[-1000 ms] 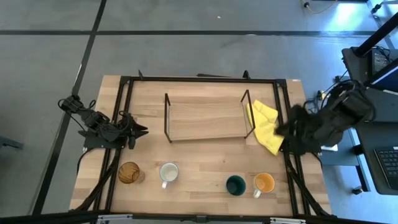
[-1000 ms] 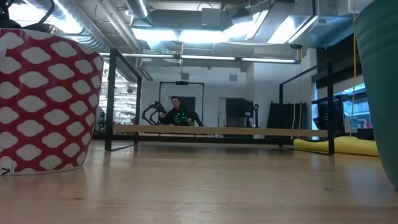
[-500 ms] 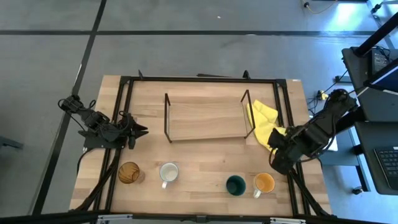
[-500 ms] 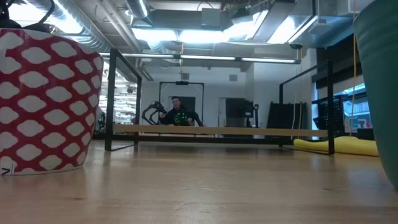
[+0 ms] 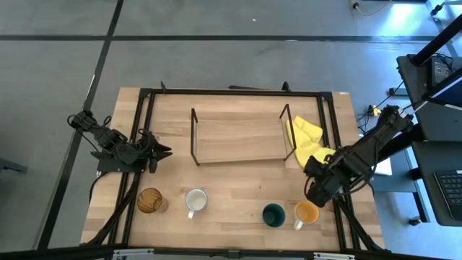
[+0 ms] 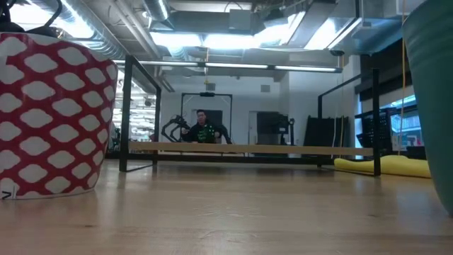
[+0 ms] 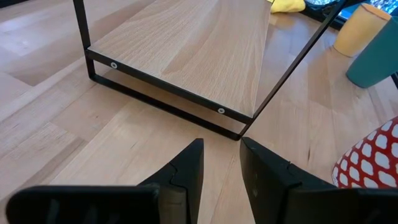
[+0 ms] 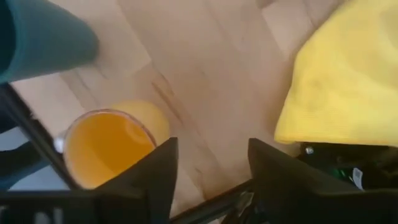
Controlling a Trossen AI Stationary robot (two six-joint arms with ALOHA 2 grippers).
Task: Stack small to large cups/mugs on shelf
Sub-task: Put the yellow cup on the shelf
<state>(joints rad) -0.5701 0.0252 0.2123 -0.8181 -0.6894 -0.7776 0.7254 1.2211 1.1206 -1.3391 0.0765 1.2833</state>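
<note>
Four cups stand in a row near the table's front edge: an amber glass (image 5: 150,201), a white mug (image 5: 195,201) with a red pattern outside (image 6: 49,113), a dark green cup (image 5: 273,214) and an orange-inside mug (image 5: 307,212). The shelf (image 5: 238,137), a wooden board between black wire frames, stands at mid-table with nothing on it. My right gripper (image 5: 316,193) hovers open just beyond the orange mug (image 8: 106,146), nothing between its fingers (image 8: 211,168). My left gripper (image 5: 162,152) waits open at the table's left, pointing at the shelf (image 7: 186,56).
A yellow cloth (image 5: 309,144) lies right of the shelf, close behind my right gripper (image 8: 342,81). Black table-frame bars (image 5: 328,130) run along the sides. A person (image 6: 204,131) shows far behind the table. Bare wood lies between shelf and cups.
My right gripper has come in from the table's right edge, moving toward the near edge and left, over the yellow cloth's corner to a spot just beyond the orange mug. The cups and the shelf have stayed put.
</note>
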